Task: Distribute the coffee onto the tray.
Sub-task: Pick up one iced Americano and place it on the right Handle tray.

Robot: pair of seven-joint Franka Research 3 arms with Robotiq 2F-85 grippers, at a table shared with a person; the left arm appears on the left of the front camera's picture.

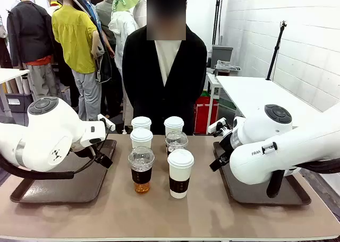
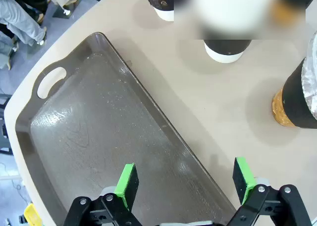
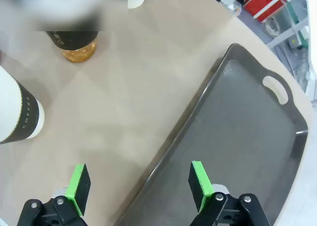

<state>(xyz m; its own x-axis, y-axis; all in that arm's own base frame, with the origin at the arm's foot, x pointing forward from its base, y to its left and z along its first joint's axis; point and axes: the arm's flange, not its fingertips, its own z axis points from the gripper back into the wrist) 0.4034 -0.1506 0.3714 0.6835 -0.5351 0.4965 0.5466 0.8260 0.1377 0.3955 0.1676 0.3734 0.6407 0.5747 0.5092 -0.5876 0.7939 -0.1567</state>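
Observation:
Several takeaway cups with dark sleeves stand grouped mid-table in front of the person. Among them are a white-lidded cup (image 1: 180, 173) nearest me and two clear dome-lidded cups (image 1: 141, 170) (image 1: 176, 141) of amber drink. A dark tray (image 1: 64, 189) lies at the left and another tray (image 1: 255, 193) at the right; both are bare. My left gripper (image 2: 185, 182) hangs open over the left tray's (image 2: 89, 137) inner edge, with an amber cup (image 2: 292, 104) off to its side. My right gripper (image 3: 139, 184) is open above the right tray's (image 3: 247, 132) rim, a white cup (image 3: 17, 112) beside it.
A person in a dark jacket (image 1: 164, 77) stands at the table's far side behind the cups. Bare tabletop (image 1: 159, 215) runs along the near edge between the trays. A white side table (image 1: 255, 93) stands at the back right.

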